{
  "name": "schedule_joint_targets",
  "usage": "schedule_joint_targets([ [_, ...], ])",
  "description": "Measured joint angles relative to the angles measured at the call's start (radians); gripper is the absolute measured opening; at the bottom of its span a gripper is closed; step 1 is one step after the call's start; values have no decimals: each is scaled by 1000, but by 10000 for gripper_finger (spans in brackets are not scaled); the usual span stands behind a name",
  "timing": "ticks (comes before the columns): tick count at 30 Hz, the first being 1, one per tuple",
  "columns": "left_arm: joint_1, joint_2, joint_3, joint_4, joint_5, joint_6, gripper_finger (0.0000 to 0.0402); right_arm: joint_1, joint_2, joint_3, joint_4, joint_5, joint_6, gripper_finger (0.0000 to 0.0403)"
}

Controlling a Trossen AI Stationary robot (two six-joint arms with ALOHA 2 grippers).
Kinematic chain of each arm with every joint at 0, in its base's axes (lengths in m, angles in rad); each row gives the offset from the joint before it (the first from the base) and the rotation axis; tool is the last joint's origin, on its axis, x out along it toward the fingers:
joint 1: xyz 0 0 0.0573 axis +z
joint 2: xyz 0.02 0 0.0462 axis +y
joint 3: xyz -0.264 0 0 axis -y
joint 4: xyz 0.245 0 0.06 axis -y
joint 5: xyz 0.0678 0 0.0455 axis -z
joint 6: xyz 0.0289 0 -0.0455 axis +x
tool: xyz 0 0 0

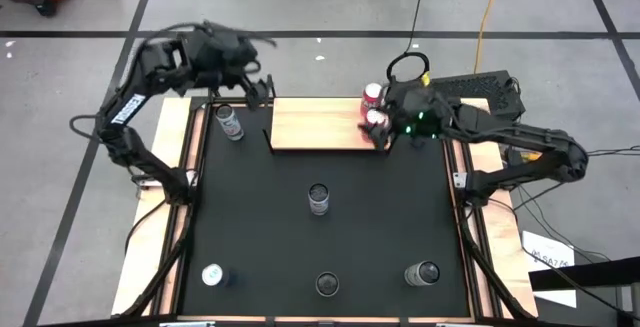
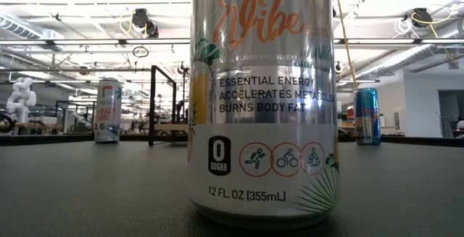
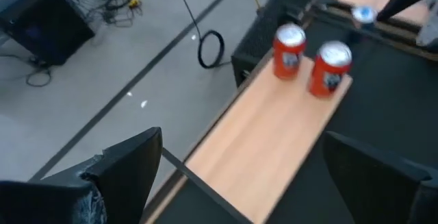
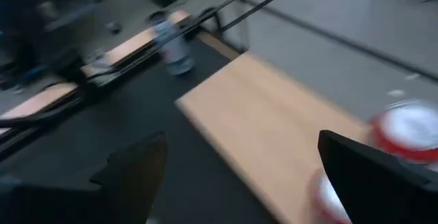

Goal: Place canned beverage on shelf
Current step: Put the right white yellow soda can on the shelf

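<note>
The light-wood shelf (image 1: 315, 124) lies at the far edge of the black mat. Two red cans (image 1: 373, 94) (image 1: 376, 119) stand upright on its right end; they also show in the left wrist view (image 3: 289, 51) (image 3: 330, 68). My right gripper (image 1: 382, 133) is open over that end, and the nearer red can (image 4: 327, 198) stands just beside one finger (image 4: 373, 176). My left gripper (image 1: 258, 91) is open and empty above the shelf's left end, with its fingers (image 3: 126, 166) pointing along the board (image 3: 274, 142).
A silver can (image 1: 230, 122) stands on the mat left of the shelf. More cans stand at mid-mat (image 1: 319, 198) and along the near edge (image 1: 212, 275) (image 1: 327, 284) (image 1: 427, 273). One of them (image 2: 261, 99) fills the low view. The shelf's middle and left part are bare.
</note>
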Motion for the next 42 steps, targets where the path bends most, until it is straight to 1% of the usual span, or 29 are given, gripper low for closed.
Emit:
schedule_joint_targets([
  [3,-77,-63,-137,70,-28,-44,391,111,20,0,0,40,76,363],
  [7,-178,-153,-317,191,-36,-98,391,254,27,0,-6,122,190,363],
  [10,-247,-208,-430,266,-40,-136,391,343,26,0,-40,127,298,360],
  [13,-318,-254,-530,373,-41,-145,391,437,24,0,-126,127,420,351],
  [19,-447,-280,-715,675,75,-114,391,637,41,0,-288,126,693,318],
  [22,-491,-277,-789,805,101,-112,391,733,51,0,-340,126,870,305],
  [24,-509,-269,-825,874,107,-113,391,794,60,0,-388,122,1013,300],
  [27,-528,-257,-851,918,108,-118,391,870,95,48,-542,76,1226,298],
  [30,-535,-247,-851,925,109,-118,391,927,159,151,-740,-5,1341,298],
  [33,-539,-234,-851,923,111,-117,391,959,244,280,-893,-99,1383,298],
  [35,-539,-227,-851,922,113,-118,391,972,297,358,-941,-153,1387,298],
  [37,-539,-225,-851,923,113,-118,391,984,338,417,-946,-192,1384,298],
  [38,-539,-225,-851,923,113,-118,391,991,356,438,-938,-195,1384,298],
  [42,-539,-225,-851,924,113,-118,391,1017,390,467,-906,-221,1413,303],
])
